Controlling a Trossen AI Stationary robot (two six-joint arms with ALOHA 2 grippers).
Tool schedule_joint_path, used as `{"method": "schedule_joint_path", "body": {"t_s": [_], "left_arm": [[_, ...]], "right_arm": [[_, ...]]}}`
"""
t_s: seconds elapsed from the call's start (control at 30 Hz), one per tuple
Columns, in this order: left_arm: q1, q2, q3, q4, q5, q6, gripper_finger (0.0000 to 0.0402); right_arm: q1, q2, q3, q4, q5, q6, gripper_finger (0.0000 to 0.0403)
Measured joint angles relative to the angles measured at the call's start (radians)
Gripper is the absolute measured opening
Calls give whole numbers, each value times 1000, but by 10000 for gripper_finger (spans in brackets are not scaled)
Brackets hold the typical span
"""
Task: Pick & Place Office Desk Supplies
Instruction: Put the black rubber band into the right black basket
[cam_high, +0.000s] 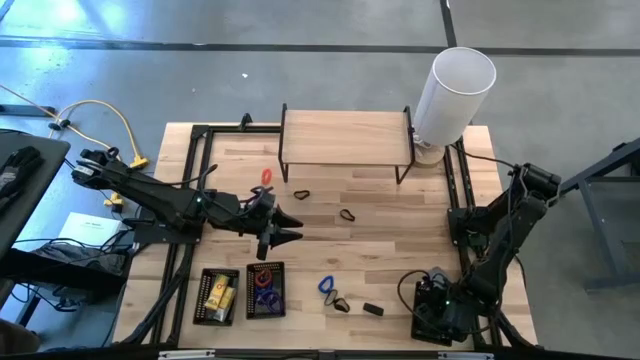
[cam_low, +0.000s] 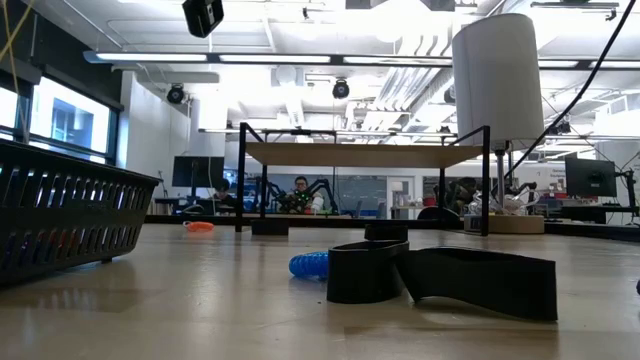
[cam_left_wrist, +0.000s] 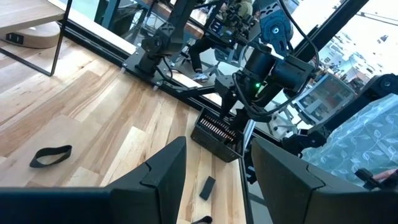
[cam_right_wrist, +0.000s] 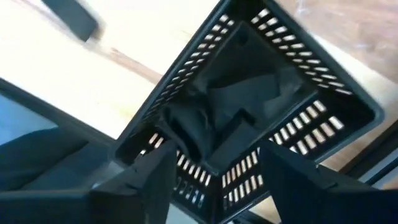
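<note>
Trays (cam_high: 216, 297) sit at the desk's (cam_high: 380, 215) near left, holding yellow packets (cam_high: 221, 296) and purple loops (cam_high: 265, 295). I see my left claw (cam_high: 285, 228) hovering over bare wood behind them, fingers spread, holding nothing. Loops lie loose mid-desk: red (cam_high: 266, 177), black (cam_high: 347, 215), blue (cam_high: 325, 286), with a black clip (cam_high: 373, 310) nearby. My right claw (cam_right_wrist: 214, 177) hangs spread over the near-right tray (cam_right_wrist: 249, 106), where black pieces (cam_right_wrist: 214, 118) lie.

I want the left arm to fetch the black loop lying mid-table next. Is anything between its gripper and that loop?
Nothing visible. The left gripper hangs open over bare wood, and the black loop lies a little beyond its fingertips on open table. The right gripper is far off, over the black mesh tray at the front right corner.
</note>
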Motion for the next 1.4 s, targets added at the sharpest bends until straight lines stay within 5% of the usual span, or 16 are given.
{"method": "schedule_joint_path", "body": {"t_s": [0.23, 0.4, 0.67, 0.77, 1.13, 1.4], "left_arm": [[-10, 0, 0, 0, 54, 0, 177], [-36, 0, 0, -1, 73, 0, 177], [-65, 0, 0, -23, 73, 0, 177], [-74, 0, 0, -34, 72, 0, 177], [-135, 0, 0, -65, 68, -50, 177], [-201, 0, 0, -68, 32, -50, 177]], "right_arm": [[0, -63, 1, 44, 85, -32, 227], [0, -139, 9, 46, 263, -107, 227], [-39, -224, 10, 256, 720, -549, 227], [-68, -223, 10, 332, 801, -735, 227], [-339, -222, 10, 547, 763, -1293, 227], [-462, -181, 10, 604, 399, -1492, 220]]}}
